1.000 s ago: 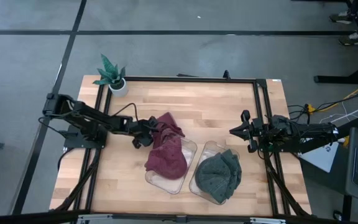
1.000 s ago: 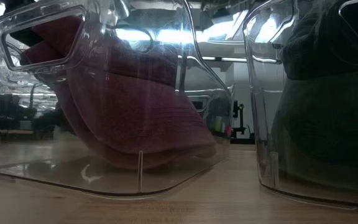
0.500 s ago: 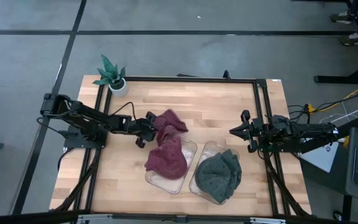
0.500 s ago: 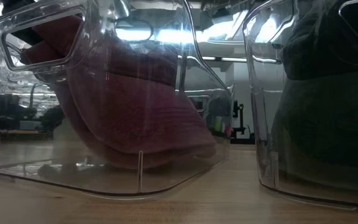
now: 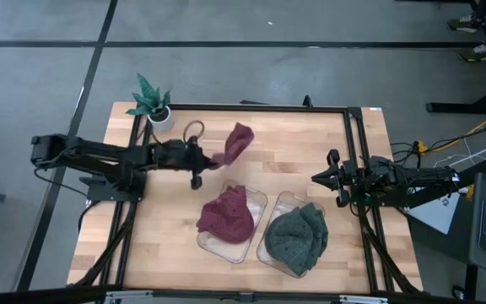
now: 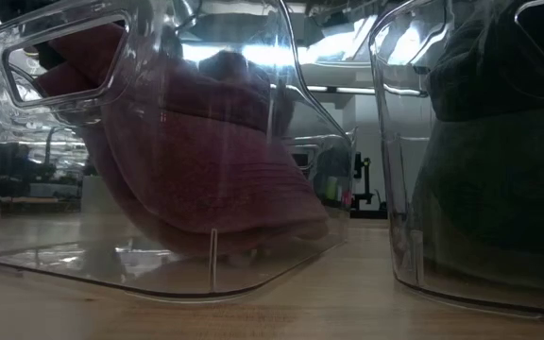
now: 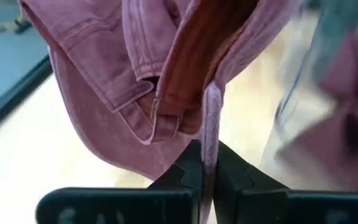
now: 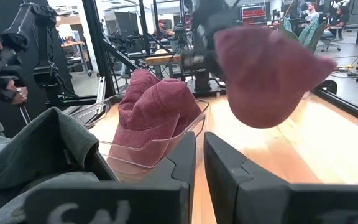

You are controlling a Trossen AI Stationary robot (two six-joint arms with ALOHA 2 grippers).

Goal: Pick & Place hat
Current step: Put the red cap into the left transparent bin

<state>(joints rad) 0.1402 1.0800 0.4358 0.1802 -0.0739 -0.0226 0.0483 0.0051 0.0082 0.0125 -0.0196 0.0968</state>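
The wooden table (image 5: 294, 148) is carrying two clear plastic bins side by side near its front edge; the left bin (image 5: 256, 203) is holding a crumpled maroon hat (image 5: 226, 215), and the right bin (image 5: 270, 241) is holding a dark green hat (image 5: 298, 238). No brand or readable writing is showing on the hats or bins; pale lettering on the gripper housings at the bottom of both wrist views is too cropped to read. The left arm is reaching across the table's back half, and the left gripper (image 5: 202, 162) is pinching a strap or edge of a second maroon hat (image 5: 237, 141), its fingers (image 7: 191, 171) pressed together on the fabric. This hat is hanging in the air above the table, behind the left bin and clear of it. It is looking like a faded, washed-cotton cap with stitched seams, an orange-brown inner lining and what may be a small metal buckle on the back strap. The right gripper (image 5: 321, 178) is waiting at the table's right side, just behind the green hat's bin, its jaws nearly closed on nothing. A small potted plant (image 5: 152, 101) is standing at the back left corner.
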